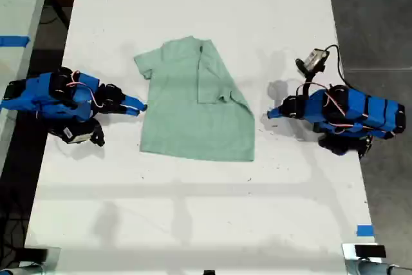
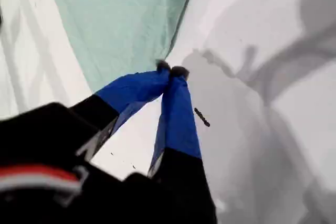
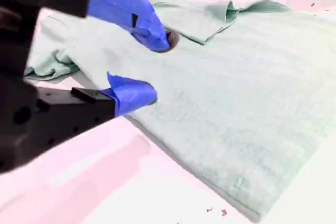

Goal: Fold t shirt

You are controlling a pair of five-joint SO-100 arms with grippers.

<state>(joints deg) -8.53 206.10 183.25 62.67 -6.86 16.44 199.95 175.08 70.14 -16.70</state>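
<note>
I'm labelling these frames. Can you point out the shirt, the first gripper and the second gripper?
shirt point(image 1: 187, 120): exterior view, on its flat body.
my first gripper point(image 2: 171, 70): first wrist view, where the closed jaws meet.
my second gripper point(image 3: 152, 66): second wrist view, midway between the open jaws.

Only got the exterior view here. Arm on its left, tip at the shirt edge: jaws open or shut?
Observer: Open. My second gripper has one jaw above the t shirt, the other low at its edge by the table.
Operator: And the arm on the exterior view's right?
Observer: That's my first gripper. It's shut, tips together beside the cloth's edge, with no cloth showing between them.
</note>
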